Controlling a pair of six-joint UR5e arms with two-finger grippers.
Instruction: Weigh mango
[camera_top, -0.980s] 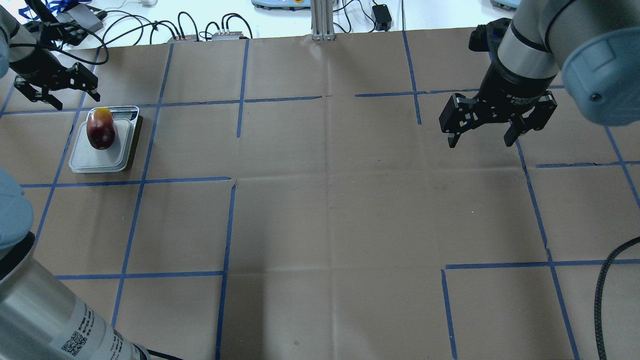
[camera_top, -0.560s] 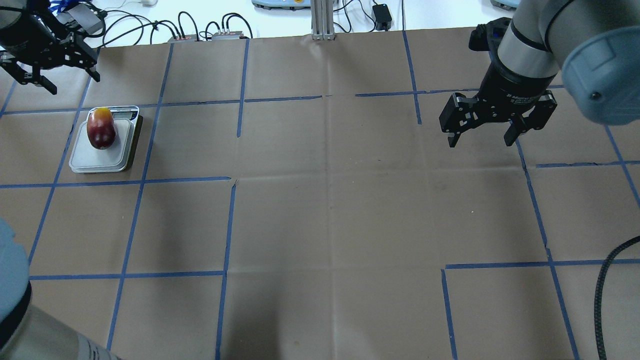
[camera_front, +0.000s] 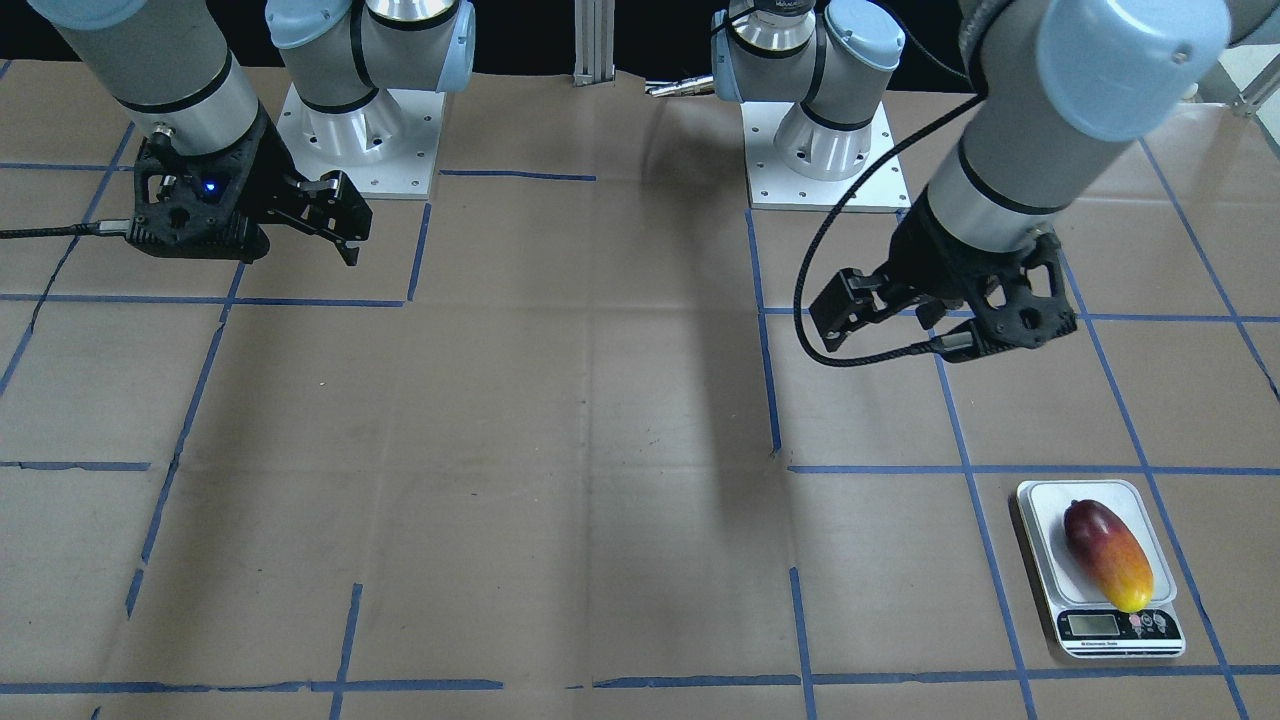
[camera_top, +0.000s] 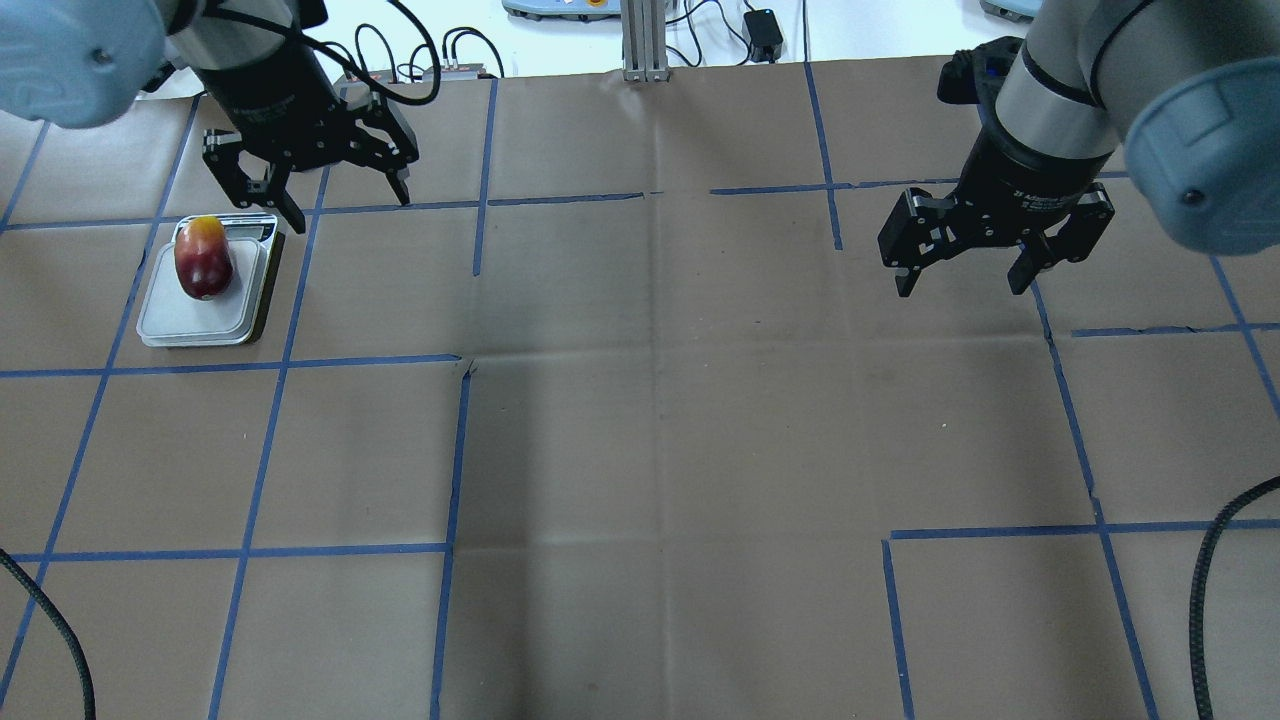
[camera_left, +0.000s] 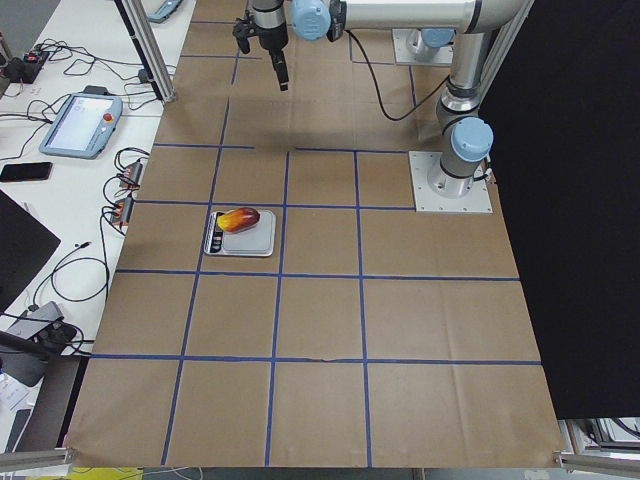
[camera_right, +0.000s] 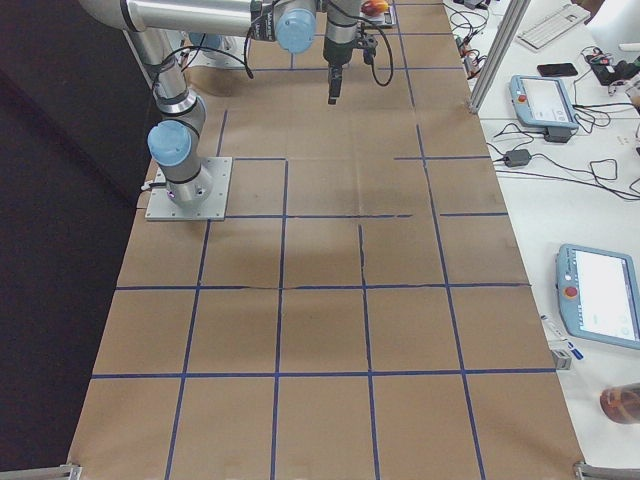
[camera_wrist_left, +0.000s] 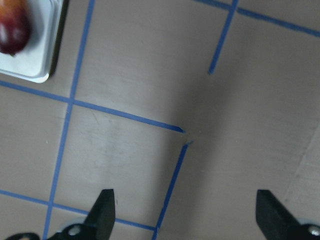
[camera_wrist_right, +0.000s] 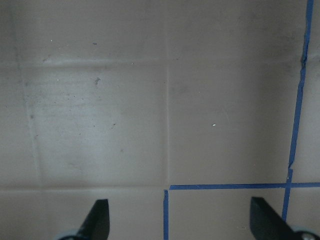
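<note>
- brown paper tabletop (camera_top: 660, 420), blue tape grid. where's the red-to-yellow oval mango (camera_top: 203, 258)?
- lying on the small white kitchen scale (camera_top: 190, 325), robot's left side. black left gripper (camera_top: 350, 213) and right gripper (camera_top: 960, 289) hang, fingers spread wide.

Light fell evenly from above, soft and fairly bright, on the brown tabletop (camera_top: 760, 450). In the overhead view a wide, faint-edged shadow darkened the paper's middle, and the front-facing view showed a similar soft band running down from the bases. The white bench (camera_top: 880, 25) beyond the far edge was washed out almost to blank. The left wrist view was slightly soft, with the mango (camera_wrist_left: 12, 30) at its corner blurred. The fingertips (camera_wrist_left: 103, 212) of the left tool (camera_wrist_left: 185, 210) were black silhouettes without detail. The right wrist view was sharper and showed specks on the paper. Both side views held black, detailless areas beside the robot.
</note>
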